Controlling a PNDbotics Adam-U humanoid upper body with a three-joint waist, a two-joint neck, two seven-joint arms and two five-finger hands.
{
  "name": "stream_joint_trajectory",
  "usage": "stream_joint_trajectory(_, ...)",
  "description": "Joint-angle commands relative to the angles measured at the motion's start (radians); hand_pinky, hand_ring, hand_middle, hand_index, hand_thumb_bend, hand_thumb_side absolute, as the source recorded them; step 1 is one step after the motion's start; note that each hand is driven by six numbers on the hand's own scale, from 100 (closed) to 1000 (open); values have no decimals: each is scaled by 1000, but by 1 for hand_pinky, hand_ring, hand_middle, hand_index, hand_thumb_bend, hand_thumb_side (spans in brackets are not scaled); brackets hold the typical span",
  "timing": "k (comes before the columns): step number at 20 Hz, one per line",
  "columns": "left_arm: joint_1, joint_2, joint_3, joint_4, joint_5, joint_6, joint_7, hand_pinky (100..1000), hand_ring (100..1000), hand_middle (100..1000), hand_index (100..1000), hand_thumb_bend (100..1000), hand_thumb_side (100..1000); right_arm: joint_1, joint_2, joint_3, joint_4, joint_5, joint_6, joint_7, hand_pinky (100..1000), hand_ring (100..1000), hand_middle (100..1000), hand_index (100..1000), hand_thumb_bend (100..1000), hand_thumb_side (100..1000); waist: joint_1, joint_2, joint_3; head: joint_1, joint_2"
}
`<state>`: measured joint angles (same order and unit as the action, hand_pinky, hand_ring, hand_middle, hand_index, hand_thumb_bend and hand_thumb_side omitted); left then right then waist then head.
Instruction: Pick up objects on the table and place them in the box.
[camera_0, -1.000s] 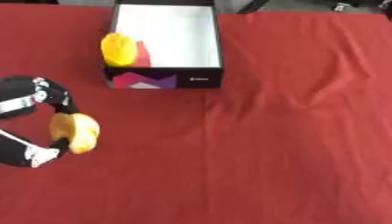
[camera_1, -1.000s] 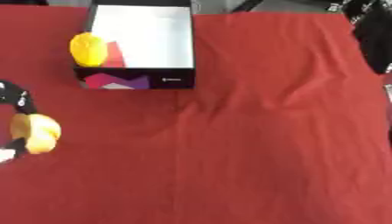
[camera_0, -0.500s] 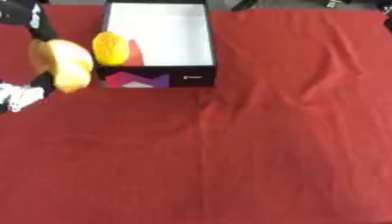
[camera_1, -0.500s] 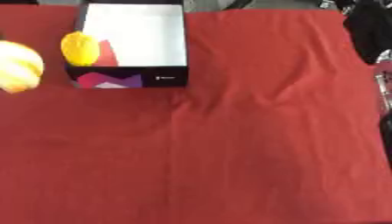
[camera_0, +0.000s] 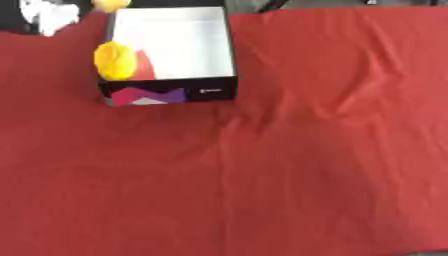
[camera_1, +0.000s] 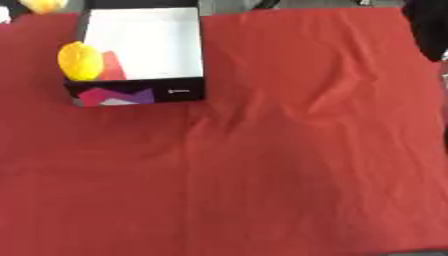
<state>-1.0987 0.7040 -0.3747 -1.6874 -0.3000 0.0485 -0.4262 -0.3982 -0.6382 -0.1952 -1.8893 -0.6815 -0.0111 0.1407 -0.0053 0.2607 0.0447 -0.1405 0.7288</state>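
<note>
Carrying yellow ball (camera_0: 110, 4) near table's far left corner, just behind box (camera_0: 210, 93). Left hand (camera_0: 48, 12) blurry, grip hard to tell. Other yellow thing (camera_0: 115, 61) already at box's left wall. Bring ball over white middle, then drop.

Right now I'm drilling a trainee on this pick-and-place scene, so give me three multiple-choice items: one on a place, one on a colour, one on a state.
1. Where does the box stand?
A. upper left of the cloth
B. lower right
C. centre

2. What colour is the cloth?
A. blue
B. red
C. green

3. What is the box's state?
A. open at the top
B. lidded
C. tipped over

Key: 1 A, it sits near the far left edge; 2 B, red covers the table; 3 A, its white floor shows, with a yellow object at its left wall.
</note>
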Motion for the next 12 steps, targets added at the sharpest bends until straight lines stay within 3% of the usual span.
stream_joint_trajectory(1, -54, -47, 29, 77, -41, -19, -12, 748, 585, 539, 628, 175, 100, -23, -37, 0, -22, -10, 6, -2, 1000, 841, 719, 845, 100, 393, 14, -18, -8, 7, -21)
stream_joint_trajectory(9, -112, -176, 80, 286, -167, -97, 4, 748, 590, 543, 632, 194, 100, -94, -21, 23, -32, -27, 25, 13, 1000, 841, 719, 843, 100, 369, 23, 14, -74, 59, -57)
stream_joint_trajectory(12, -122, -209, 87, 368, -218, -144, -4, 753, 606, 556, 644, 251, 100, -118, -16, 30, -36, -36, 30, 19, 1000, 841, 719, 843, 100, 366, 26, 25, -101, 77, -68)
